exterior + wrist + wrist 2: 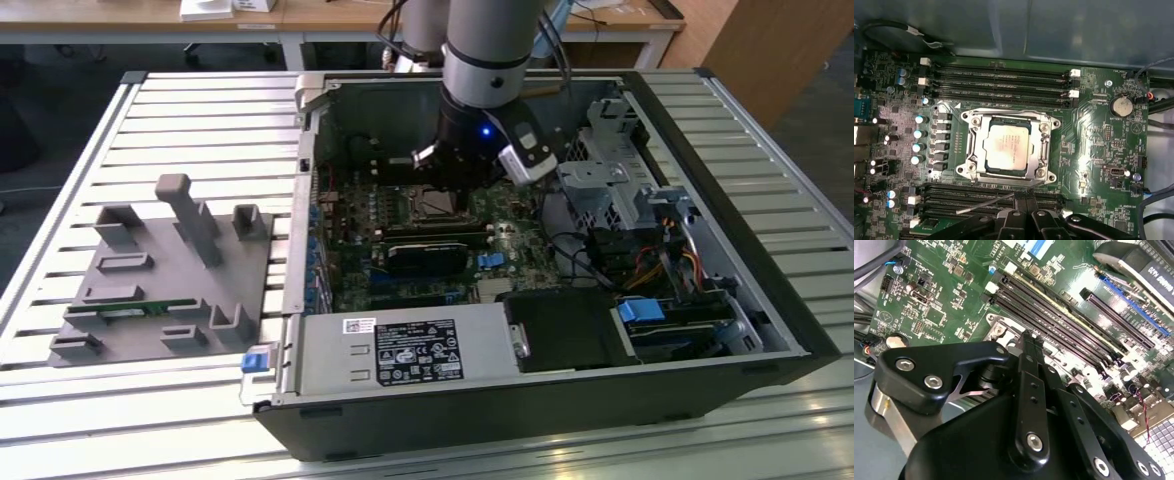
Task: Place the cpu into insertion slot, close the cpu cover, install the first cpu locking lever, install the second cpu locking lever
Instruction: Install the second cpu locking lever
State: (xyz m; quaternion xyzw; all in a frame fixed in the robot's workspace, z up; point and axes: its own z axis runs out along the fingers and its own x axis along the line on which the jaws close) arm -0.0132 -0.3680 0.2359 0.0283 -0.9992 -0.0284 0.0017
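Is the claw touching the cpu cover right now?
Cannot tell. In the first wrist view the claw sits at the near edge of the cpu cover, but no plain contact or gap shows there.

Insertion slot (435, 204) partly behind the arm in the exterior view

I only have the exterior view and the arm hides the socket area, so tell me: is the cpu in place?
Observer: Yes. In the first wrist view the cpu lies flat, pale top up, in the middle of the green board.
Operator: And the cpu cover?
Observer: The cpu cover is down, its silvery frame lying around the chip on all four sides.
Operator: What about the levers?
Observer: One thin silvery lever slants out over the memory slots and is not tucked against the frame. One end of it is right by the gripper.
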